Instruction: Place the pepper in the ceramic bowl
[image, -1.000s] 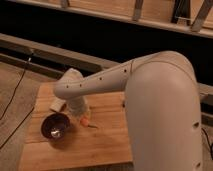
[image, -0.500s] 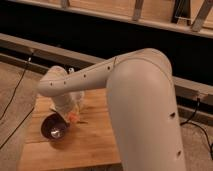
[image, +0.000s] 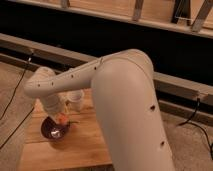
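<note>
Lower left of frame: ceramic bowl (image: 51, 131) sits on the table (image: 75, 150). I read the gripper (image: 61, 117) as just above the bowl's right rim, jaws narrow and pinched on the pepper (image: 63, 119), whose orange tip shows over the rim. A pale cup (image: 75, 99) stands just to the upper right.

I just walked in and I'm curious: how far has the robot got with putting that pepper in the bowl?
Picking up looks done: the gripper holds the pepper off the wooden table. In hand: carrying it, now over the rim of the ceramic bowl. Left: lowering it and letting go; the pepper is not yet inside.
</note>
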